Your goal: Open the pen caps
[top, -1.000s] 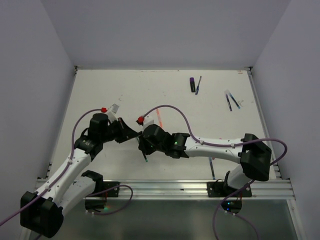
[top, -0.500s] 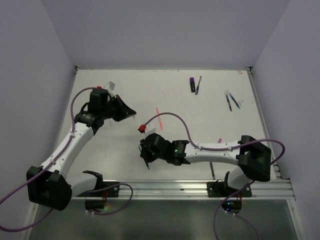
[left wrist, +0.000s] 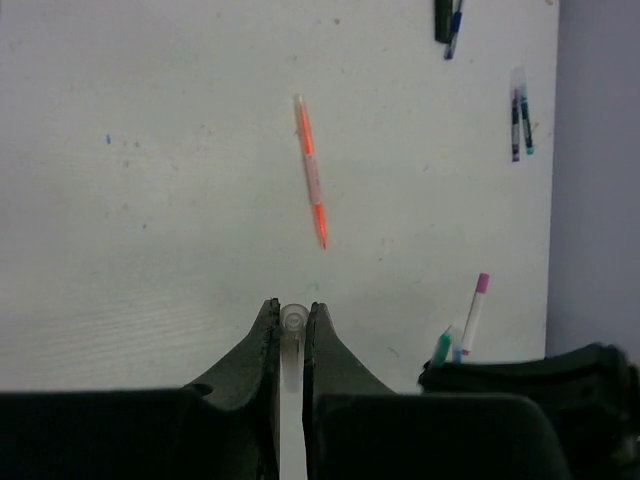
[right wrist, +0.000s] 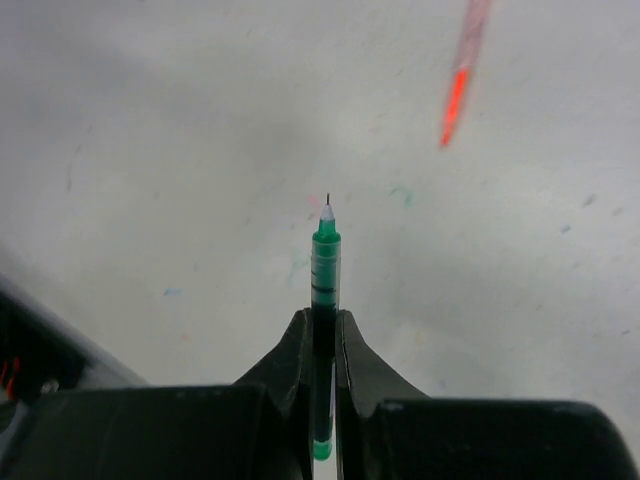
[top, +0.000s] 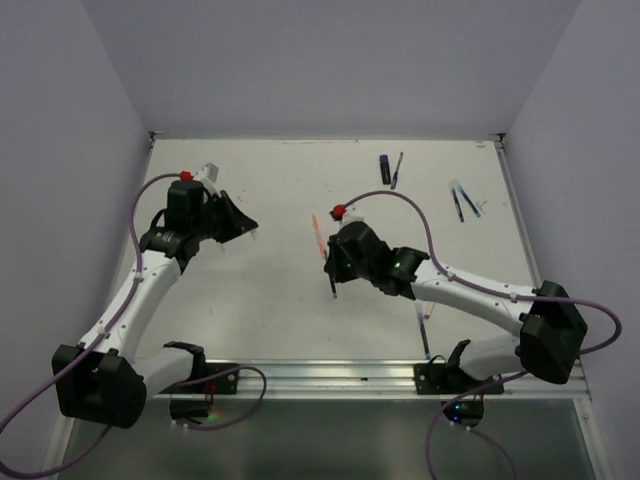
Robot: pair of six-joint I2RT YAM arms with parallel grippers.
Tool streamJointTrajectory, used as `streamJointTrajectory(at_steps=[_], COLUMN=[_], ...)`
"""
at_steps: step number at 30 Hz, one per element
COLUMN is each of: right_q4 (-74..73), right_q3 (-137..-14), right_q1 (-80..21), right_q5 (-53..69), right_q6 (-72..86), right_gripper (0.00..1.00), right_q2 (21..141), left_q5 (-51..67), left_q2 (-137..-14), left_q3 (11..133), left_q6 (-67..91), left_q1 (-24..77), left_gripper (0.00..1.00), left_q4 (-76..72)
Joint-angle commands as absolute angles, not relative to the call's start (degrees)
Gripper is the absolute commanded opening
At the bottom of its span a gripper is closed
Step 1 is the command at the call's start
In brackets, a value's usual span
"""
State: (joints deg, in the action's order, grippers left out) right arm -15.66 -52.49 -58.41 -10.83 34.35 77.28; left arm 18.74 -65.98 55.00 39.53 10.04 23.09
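My left gripper (left wrist: pixel 291 307) is clenched on a clear pen cap (left wrist: pixel 293 319) above the table (top: pixel 250 300), left of its middle. My right gripper (right wrist: pixel 324 316) grasps the uncapped green pen (right wrist: pixel 325 262) mid-table. Risk: the slim cap may slip from this narrow pinch and roll away.

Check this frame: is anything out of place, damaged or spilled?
Nothing stands out. The right gripper is shut on an uncapped green pen, the left gripper on a clear cap; an orange pen lies flat on the table.
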Motion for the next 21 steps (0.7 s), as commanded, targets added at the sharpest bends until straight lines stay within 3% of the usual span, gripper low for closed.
streamJointTrajectory(at_steps=[1, 6, 11, 21], right_q4=[-18.81, -17.23, -16.35, -14.68], right_q3=[-57.91, -65.73, -72.85, -82.35], right_q1=[-51.08, -44.4, -40.97, -39.2], right_q5=[-8.54, -6.68, -4.84, -3.43], right_q6=[26.48, 21.54, 19.16, 18.02], right_gripper=[0.0, 0.0, 0.0, 0.0], right_q2=[79.09, 87.6, 97.19, 110.56], left_q5=[16.27, 11.87, 15.99, 17.93], left_q2=[-61.09, -59.68, -58.54, -57.39], left_q3=[50.72, 50.01, 47.73, 45.79], left_q6=[34.72, 32.26, 32.43, 32.08], left_q1=[9.93, 9.93, 9.93, 9.93], left_gripper=[0.0, 0.0, 0.0, 0.0], left_q4=[26.01, 30.14, 28.48, 28.39])
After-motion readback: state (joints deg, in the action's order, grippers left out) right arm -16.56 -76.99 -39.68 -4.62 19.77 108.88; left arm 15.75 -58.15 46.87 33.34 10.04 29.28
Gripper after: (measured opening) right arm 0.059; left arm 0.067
